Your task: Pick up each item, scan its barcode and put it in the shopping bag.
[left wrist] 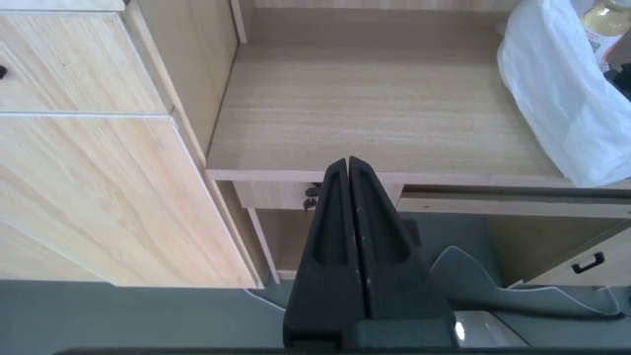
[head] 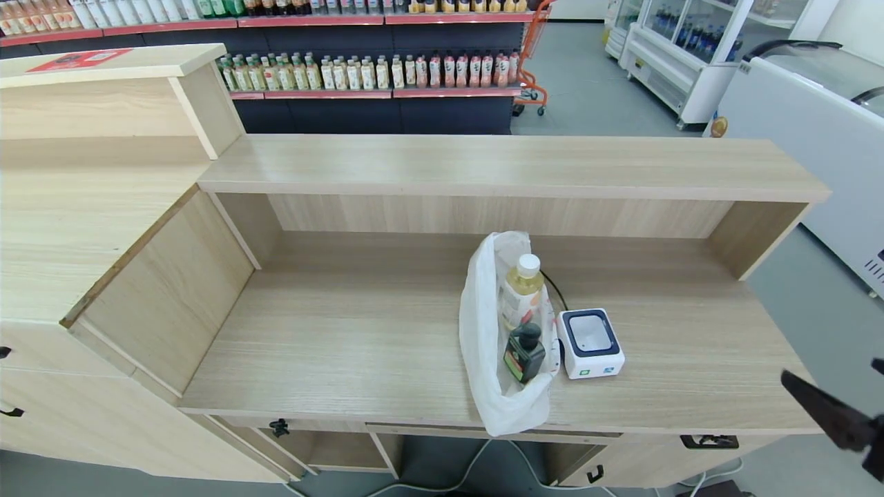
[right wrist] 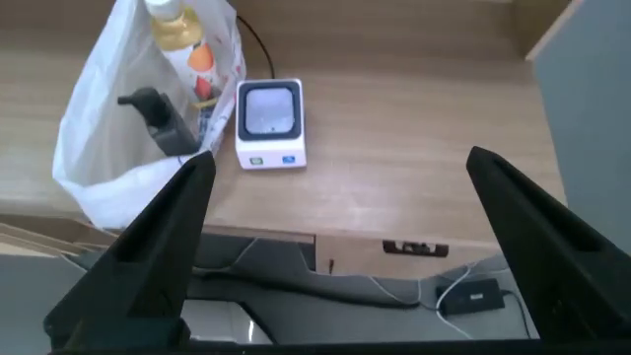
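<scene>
A white shopping bag [head: 483, 345] stands on the wooden counter [head: 345, 345], holding a yellow drink bottle with a white cap [head: 523, 286] and a dark bottle with a black top [head: 524, 352]. Right beside the bag sits the white barcode scanner [head: 590, 342]. My right gripper [head: 856, 407] is high off the counter's right front corner, fingers [right wrist: 158, 247] spread wide and empty; its wrist view takes in the bag [right wrist: 108, 148] and the scanner [right wrist: 269, 124]. My left gripper [left wrist: 348, 197] hangs above the counter's front edge, fingers pressed together with nothing held, the bag [left wrist: 567, 94] off to one side.
A raised shelf [head: 511, 166] runs along the back of the counter, with a taller wooden unit [head: 90, 172] on the left. A black cable [head: 552, 286] leads behind the scanner. Store shelves with bottles [head: 373, 69] and freezers [head: 794, 103] stand beyond. Drawers [head: 708, 442] sit under the counter.
</scene>
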### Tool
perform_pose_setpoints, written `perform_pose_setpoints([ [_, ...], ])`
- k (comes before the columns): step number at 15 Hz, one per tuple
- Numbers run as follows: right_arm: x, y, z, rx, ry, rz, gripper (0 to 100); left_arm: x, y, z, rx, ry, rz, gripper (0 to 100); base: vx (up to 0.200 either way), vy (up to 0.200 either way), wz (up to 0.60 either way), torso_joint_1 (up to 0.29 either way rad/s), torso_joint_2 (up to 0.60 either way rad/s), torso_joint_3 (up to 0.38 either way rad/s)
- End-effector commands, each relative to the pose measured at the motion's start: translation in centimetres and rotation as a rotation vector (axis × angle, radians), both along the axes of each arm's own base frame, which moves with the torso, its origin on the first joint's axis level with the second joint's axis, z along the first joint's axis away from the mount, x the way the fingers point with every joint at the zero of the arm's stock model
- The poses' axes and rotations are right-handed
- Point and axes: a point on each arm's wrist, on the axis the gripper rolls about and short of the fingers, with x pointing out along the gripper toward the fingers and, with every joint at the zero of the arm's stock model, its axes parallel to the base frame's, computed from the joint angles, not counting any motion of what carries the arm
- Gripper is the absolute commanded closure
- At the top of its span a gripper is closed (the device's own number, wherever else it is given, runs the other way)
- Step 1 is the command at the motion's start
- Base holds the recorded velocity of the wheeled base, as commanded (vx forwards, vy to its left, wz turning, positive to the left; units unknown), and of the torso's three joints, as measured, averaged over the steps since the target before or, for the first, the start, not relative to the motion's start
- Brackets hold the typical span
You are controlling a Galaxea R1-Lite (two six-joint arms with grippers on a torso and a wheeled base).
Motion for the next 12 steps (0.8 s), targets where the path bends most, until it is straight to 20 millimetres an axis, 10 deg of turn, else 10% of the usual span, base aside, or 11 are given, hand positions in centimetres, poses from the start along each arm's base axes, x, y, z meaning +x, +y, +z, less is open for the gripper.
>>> perform_pose_setpoints([
  [1,-6.8,-0.4,-3.9,0.006,-0.084,-0.018,0,0.0,0.0,0.0,0.0,0.001,0.0,100,0.0,0.0,0.0,0.0,0.0,0.0],
  [12,-10.8,-0.6,-6.5,0.036,-0.234,-0.096,0,0.0,0.0,0.0,0.0,0.0,0.0,100,0.0,0.0,0.0,0.0,0.0,0.0],
])
